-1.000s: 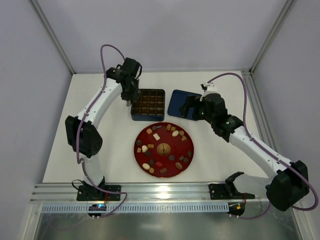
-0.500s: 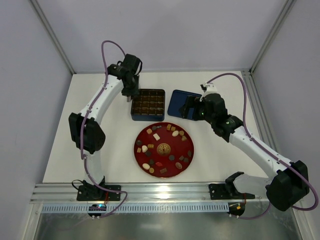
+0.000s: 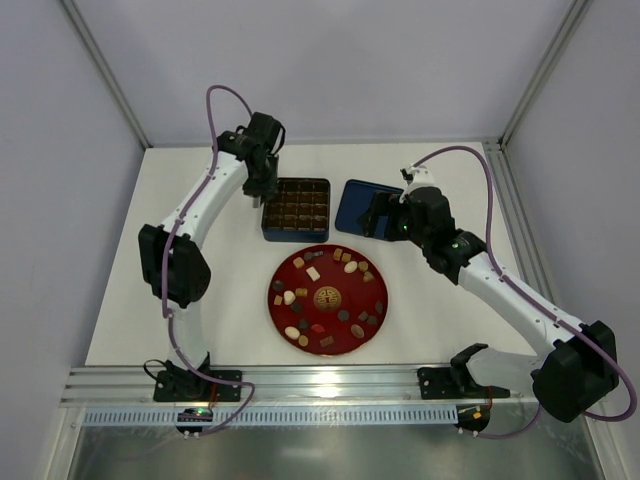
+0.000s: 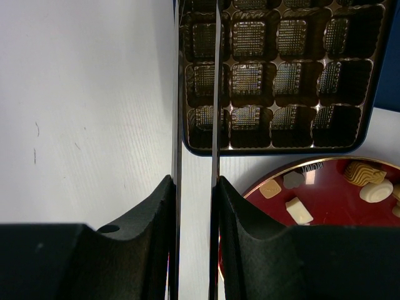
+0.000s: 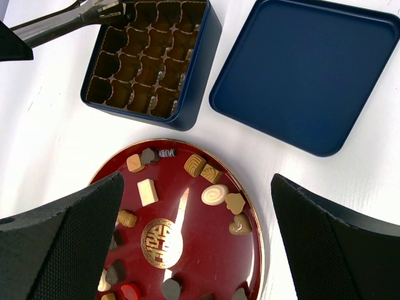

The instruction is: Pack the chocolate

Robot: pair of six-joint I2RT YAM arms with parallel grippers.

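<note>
Several small chocolate pieces [image 3: 350, 267], dark brown, tan and cream, lie scattered on a round red plate [image 3: 375, 300]; they also show in the right wrist view [image 5: 214, 194]. The dark blue box [image 3: 297, 208] holds a brown grid of cells [image 4: 275, 69], all bare where I can see them. My left gripper [image 3: 258, 186] [image 4: 195, 181] is shut on thin metal tongs [image 4: 214, 94]. The tongs' tips [image 5: 109, 9] hang over the box's far left corner. My right gripper [image 3: 385, 218] [image 5: 197, 181] stands open above the blue lid, holding nothing.
The box's blue lid [image 3: 362, 207] [image 5: 306, 72] lies upside down on the white table, right of the box. The plate [image 5: 250, 206] carries a gold emblem [image 5: 161, 242] at its centre. Grey walls enclose the table on three sides.
The left arm's elbow has swung a little and its gripper has shifted slightly toward the back, still holding the tongs. The right arm has not moved.
</note>
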